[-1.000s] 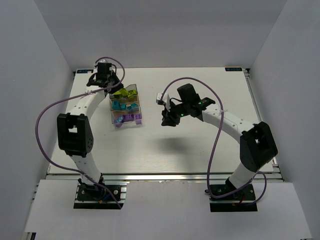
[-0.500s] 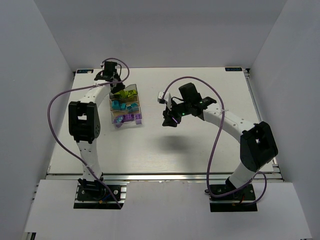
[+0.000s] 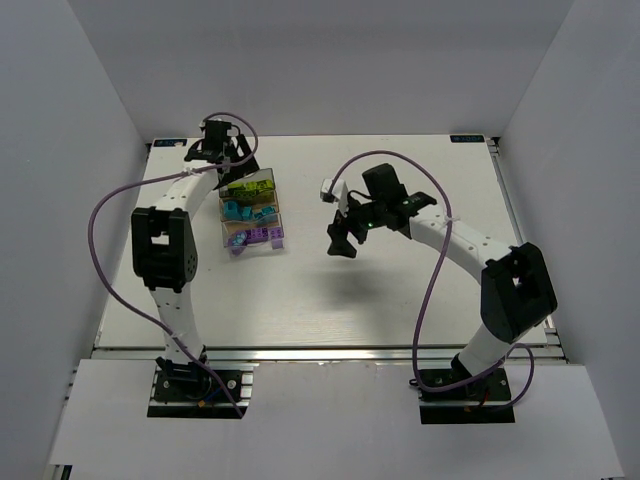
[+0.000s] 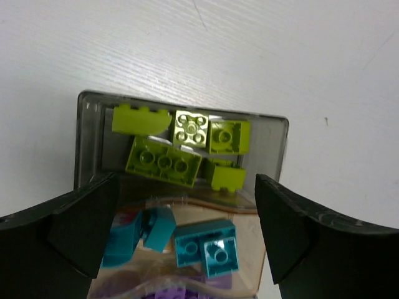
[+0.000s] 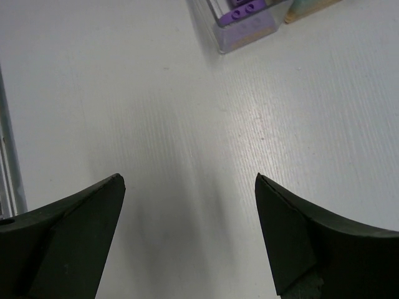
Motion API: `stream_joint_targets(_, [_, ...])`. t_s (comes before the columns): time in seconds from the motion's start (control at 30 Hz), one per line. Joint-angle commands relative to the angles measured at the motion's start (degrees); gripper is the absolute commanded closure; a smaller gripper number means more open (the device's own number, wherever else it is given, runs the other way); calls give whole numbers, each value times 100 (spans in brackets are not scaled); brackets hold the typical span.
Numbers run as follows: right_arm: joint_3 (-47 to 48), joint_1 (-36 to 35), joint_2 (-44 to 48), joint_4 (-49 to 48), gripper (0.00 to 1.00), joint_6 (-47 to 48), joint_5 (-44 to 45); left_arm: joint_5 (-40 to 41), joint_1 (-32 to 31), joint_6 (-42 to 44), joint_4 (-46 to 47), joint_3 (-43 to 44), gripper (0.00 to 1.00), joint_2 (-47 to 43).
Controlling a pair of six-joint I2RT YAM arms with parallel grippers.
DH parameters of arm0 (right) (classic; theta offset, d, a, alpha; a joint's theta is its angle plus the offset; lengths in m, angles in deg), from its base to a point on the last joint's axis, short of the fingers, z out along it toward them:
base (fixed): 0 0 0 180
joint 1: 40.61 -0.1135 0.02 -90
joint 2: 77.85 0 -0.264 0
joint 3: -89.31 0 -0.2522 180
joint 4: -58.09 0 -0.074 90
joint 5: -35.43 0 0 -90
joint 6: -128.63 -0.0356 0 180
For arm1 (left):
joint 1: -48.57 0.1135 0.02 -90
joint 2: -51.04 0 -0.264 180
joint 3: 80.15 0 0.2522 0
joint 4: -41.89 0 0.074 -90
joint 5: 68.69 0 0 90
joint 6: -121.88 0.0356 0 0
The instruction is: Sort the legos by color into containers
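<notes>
The left claw hangs over the far left part of the table, jaws spread wide and holding nothing. Straight below it, between its two fingers in the wrist view, sits the grey bin, the end one of the three joined containers. Five lime legos lie packed together in it, some studs up and some on their sides. Next in the row, back toward the claw's wrist, a clearer bin holds several cyan legos, two of them pressed together between the fingers and the others under the left finger. A sliver of purple shows beyond those, at the very bottom of that view.

Well to the right of the containers, the right claw hovers above bare table, also wide open and empty. Nothing lies between its fingers. Ahead of it and a little to its right, at the top edge of its wrist view, is the corner of the last bin with purple legos inside. Every brick I can see is in a bin.
</notes>
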State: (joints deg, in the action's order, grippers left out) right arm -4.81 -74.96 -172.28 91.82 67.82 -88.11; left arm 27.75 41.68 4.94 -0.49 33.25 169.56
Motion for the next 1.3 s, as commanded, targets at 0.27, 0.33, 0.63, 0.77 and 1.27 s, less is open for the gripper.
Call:
stream_joint_targets(0.27, [128, 682, 469, -458, 11, -895, 955, -1320, 13, -443, 1551, -3445, 2, -3972])
stream_joint_targets(0.33, [153, 902, 444, -529, 11, -1116, 981, -1513, -5, -566, 1806, -3888, 2, -4397])
stream_joint_targets(0.63, [137, 2001, 635, -775, 11, -2532, 848, -1900, -172, -751, 1992, -5191, 2, -5884])
stream_joint_targets(0.77, [-101, 2230, 926, -758, 11, -2568, 1533, -1901, -189, -786, 1948, -5358, 2, -6121])
stream_joint_targets(1.27, [-1138, 2450, 1885, -951, 10, -2761, 2159, -1901, -225, -769, 1843, -5525, 2, -6359])
